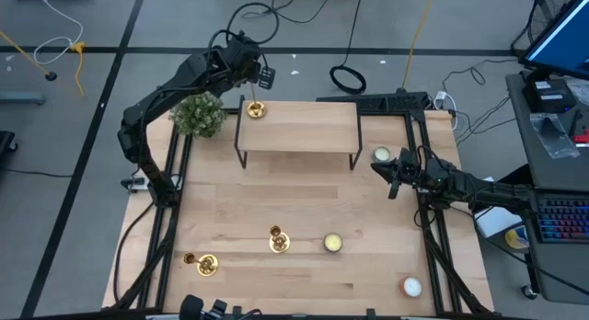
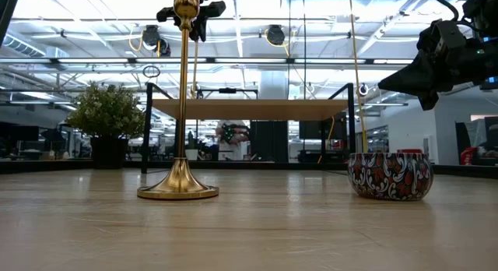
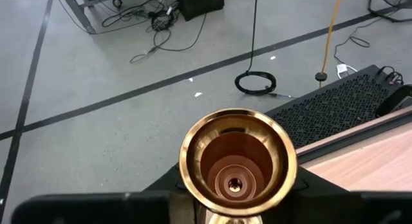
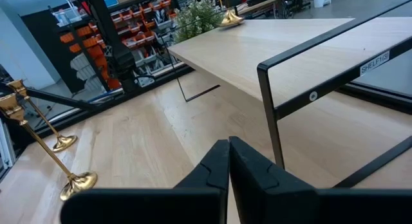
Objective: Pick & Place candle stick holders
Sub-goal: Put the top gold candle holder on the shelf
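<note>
One gold candle stick holder (image 1: 255, 108) stands with its round base (image 4: 230, 19) on the far left corner of the wooden shelf (image 1: 299, 127). My left gripper (image 1: 251, 79) is shut on it near the top, and its top cup (image 3: 237, 165) fills the left wrist view. Two more candle stick holders (image 1: 279, 239) (image 1: 204, 263) stand on their bases near the table's front; one (image 2: 184, 107) rises close in the low view. My right gripper (image 1: 394, 180) waits shut at the table's right side, touching nothing. My left gripper holds the candle stick holder just under its top cup (image 3: 235, 214), one finger (image 3: 96, 208) on each side. The fingers come slanting down from the far left side, across the stem. The cup hides the contact itself. The holder stands upright with its base on the shelf.
A potted plant (image 1: 198, 115) stands just left of the shelf. Round candles sit at the front middle (image 1: 333, 243), the front right corner (image 1: 411, 286) and right of the shelf (image 1: 381, 154). A patterned tin (image 2: 389, 176) shows in the low view.
</note>
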